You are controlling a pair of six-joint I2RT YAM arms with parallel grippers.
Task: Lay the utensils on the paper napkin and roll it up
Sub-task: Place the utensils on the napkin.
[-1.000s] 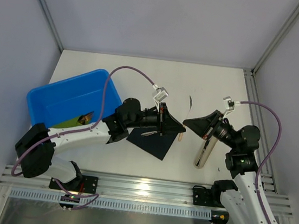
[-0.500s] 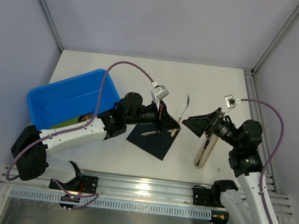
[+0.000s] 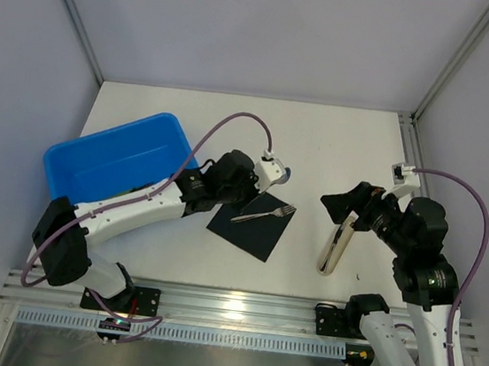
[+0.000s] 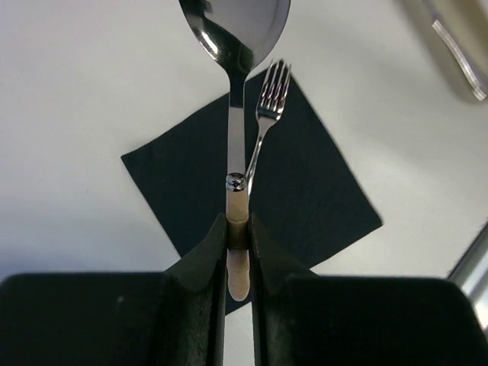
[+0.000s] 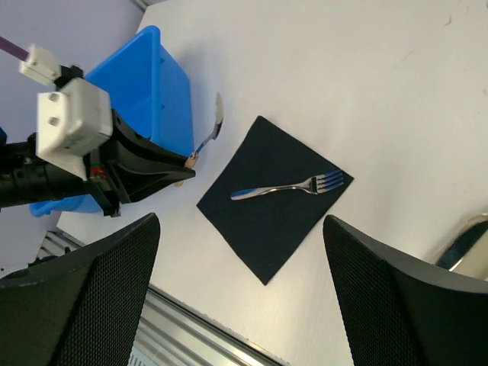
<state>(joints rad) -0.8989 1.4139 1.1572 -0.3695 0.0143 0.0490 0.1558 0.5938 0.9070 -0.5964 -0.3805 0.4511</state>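
Well above the table by the paper napkin [image 4: 313,198], risks losing the spoon [image 4: 236,114], pinched only at the pale tip of its handle, so may swivel or drop early and knock the fork [image 4: 263,126] lying across the black sheet askew, or land half off it; could also drag the thin paper if lowered too hard. On the left gripper [image 4: 238,229], shows jaws almost closed, clamped on that handle tip; on the right gripper [image 5: 240,229], shows jaws spread wide, holding and touching nothing, near the beige cylinder [image 3: 333,247].
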